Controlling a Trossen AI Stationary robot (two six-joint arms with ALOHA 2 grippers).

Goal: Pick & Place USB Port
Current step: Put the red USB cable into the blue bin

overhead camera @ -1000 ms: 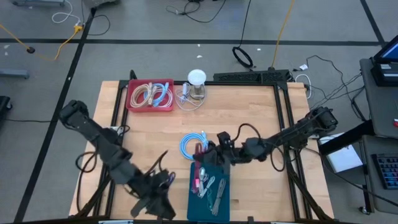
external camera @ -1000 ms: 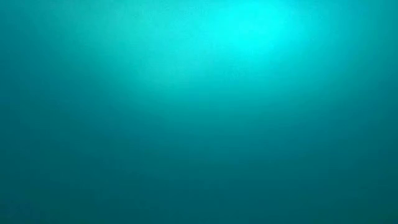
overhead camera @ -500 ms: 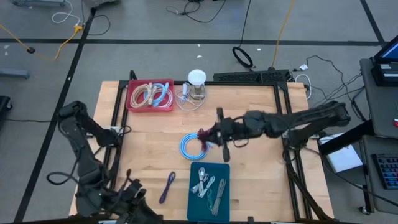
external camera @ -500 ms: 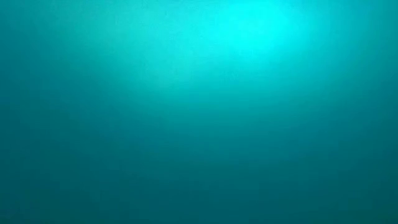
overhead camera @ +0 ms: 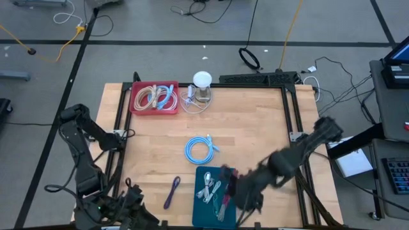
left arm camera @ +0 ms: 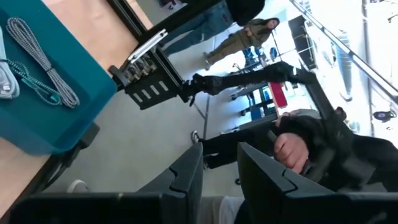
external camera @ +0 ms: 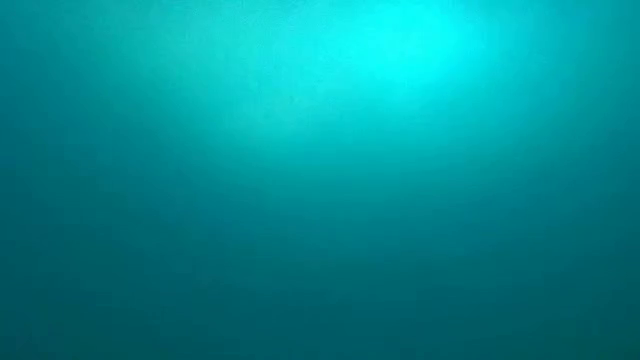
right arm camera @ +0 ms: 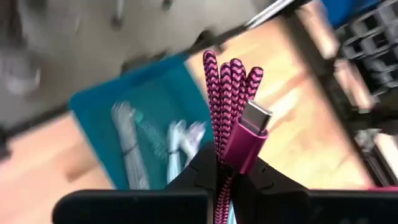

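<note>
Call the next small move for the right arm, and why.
Probably lower and open over the teal tray. The right end effector is shut on the pink cable and sits at the tray's right edge, with other cables already in it. The left end effector waits off the table's front-left corner.

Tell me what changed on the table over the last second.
The right tool, shut on the pink cable, swung from beside the blue cable coil to the teal tray. The left arm pulled back off the table's near edge. The red bin and purple cable stayed put.
</note>
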